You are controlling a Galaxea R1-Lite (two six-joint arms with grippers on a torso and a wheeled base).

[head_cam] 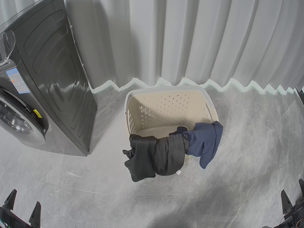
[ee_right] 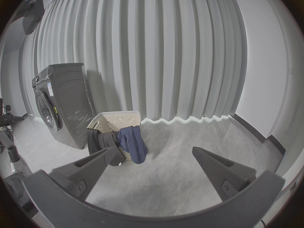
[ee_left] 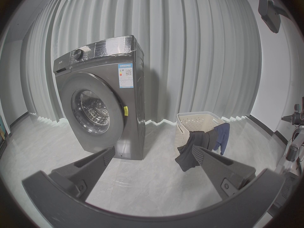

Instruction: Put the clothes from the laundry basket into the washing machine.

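Note:
A beige laundry basket (head_cam: 164, 105) stands on the floor in front of the curtain. A dark grey garment (head_cam: 155, 155) and a blue garment (head_cam: 204, 143) hang over its near rim. The dark grey washing machine (head_cam: 47, 79) stands to the left, its round door (ee_left: 90, 111) slightly ajar. My left gripper (head_cam: 22, 205) is open at the lower left, far from the basket. My right gripper (head_cam: 293, 195) is open at the lower right with nothing held. In the wrist views the basket (ee_left: 196, 124) (ee_right: 117, 121), left gripper (ee_left: 153, 154) and right gripper (ee_right: 153, 154) appear again.
White pleated curtains (head_cam: 190, 32) close off the back. Grey marble-look floor (head_cam: 95, 181) spreads between me, the basket and the machine. A dark skirting and white wall (ee_right: 269, 105) run along the right side.

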